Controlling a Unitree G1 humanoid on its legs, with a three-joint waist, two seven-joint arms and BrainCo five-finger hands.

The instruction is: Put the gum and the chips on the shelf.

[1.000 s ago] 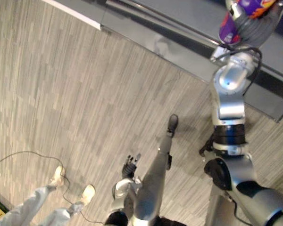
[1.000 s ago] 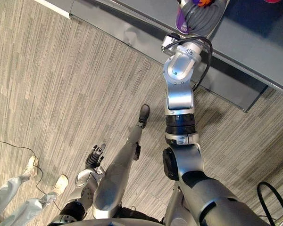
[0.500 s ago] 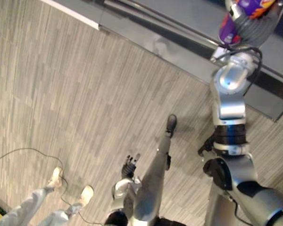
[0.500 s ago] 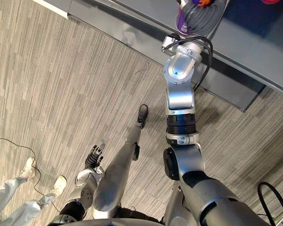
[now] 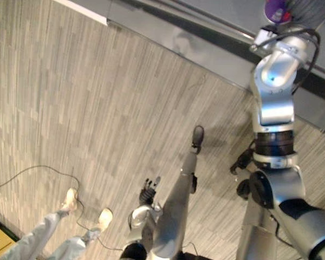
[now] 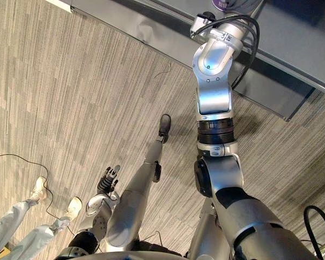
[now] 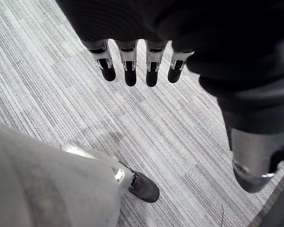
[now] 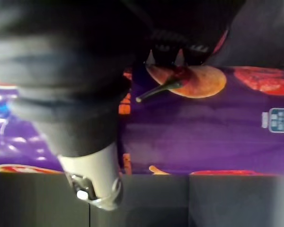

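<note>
Right hand [image 8: 91, 168]: up at the shelf [image 5: 216, 21], arm stretched out to the far right of the eye views. Honestly can't tell whether it's clamped on anything; the dark cover blocks the grip.
Chips [image 8: 194, 132]: purple pack sitting right up against that hand, basically touching it, with a dark grey panel just beside its long edge. From the head camera you just get a purple bit poking out past the wrist, over the shelf.
Chips count: one.
Print on the pack: orange chip pictures, some red patches, and a small pale label patch near one end. The text is too small to read.
Left hand [image 5: 148, 190]: hanging low by the robot's side, well apart from the shelf, holding nothing.
Left fingers [image 7: 130, 75]: straight, in a neat row, pointing at the floor [image 5: 97, 108].
Floor: grey, streaky plank-look pattern.
Person [image 5: 49, 241]: standing at the lower left, pale trousers.
Shoes [image 5: 70, 199]: two, light-coloured, near each other.
</note>
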